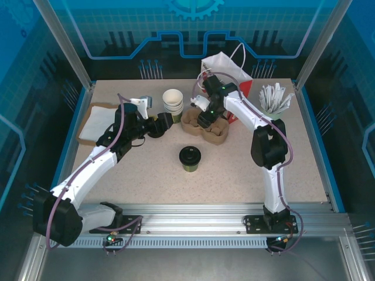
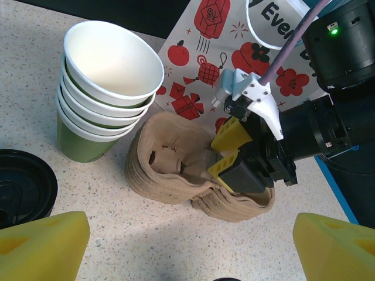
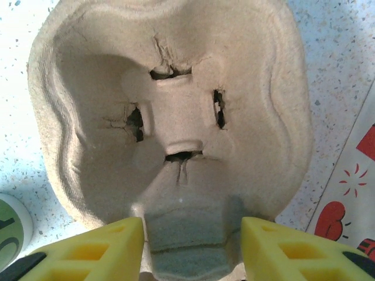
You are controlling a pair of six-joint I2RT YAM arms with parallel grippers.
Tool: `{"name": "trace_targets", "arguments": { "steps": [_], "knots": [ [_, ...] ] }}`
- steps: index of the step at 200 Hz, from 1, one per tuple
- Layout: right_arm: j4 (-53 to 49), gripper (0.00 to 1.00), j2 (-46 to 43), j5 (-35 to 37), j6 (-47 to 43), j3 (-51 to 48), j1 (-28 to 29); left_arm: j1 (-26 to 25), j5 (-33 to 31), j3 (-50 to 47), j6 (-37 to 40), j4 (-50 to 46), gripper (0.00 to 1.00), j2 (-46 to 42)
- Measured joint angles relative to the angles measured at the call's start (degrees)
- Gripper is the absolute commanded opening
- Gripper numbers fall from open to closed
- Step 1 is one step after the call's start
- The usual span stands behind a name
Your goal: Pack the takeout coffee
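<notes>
- While the takeout coffee [image 1: 190,158] stands upright and alone on the speckled table [image 1: 246,175], bare surface surrounds it on every side, with the moulded carrier [image 1: 215,136] lying just beyond it toward the far edge.
- Crowding begins at the back: a stack of cups [image 1: 173,100] sits just beside the carrier's left end, and a red-printed paper bag [image 1: 225,65] stands behind it.
- The coffee is a green paper cup under a round black lid. The carrier is rough brown pulp, its wells slit at the base. The stacked cups are green with white rims and white insides.
- The left gripper [image 2: 190,249], high over the table and facing the carrier, has its yellow jaws spread wide with nothing between them.
- The right arm reaches forward and bends down over the carrier. The right gripper [image 3: 190,252] has its fingers partway apart astride the centre ridge, and whether they pinch it cannot be told.
</notes>
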Motion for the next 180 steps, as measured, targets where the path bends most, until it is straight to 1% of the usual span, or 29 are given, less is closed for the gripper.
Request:
{"name": "trace_targets", "arguments": {
  "steps": [22,73,110,150,180],
  "knots": [
    [-0.50,0.42,0.59,-0.15,-0.37,0.66,0.00,0.00,0.00,-0.02,0.02,0.00,0.91,0.00],
    [-1.25,0.41,1.25,-0.42,-1.20,1.38,0.00,0.00,0.00,-0.04,0.00,0.00,0.91,0.00],
    [-1.88,0.34,1.66,-0.50,-1.84,2.19,0.00,0.00,0.00,-0.07,0.02,0.00,0.91,0.00],
    [-1.95,0.29,1.60,-0.90,-2.08,2.21,-0.02,0.00,0.00,-0.17,0.02,0.00,0.91,0.00],
    [-1.97,0.27,1.31,-1.05,-2.01,2.21,-0.02,0.00,0.00,-0.42,0.00,0.02,0.91,-0.04]
  ]
}}
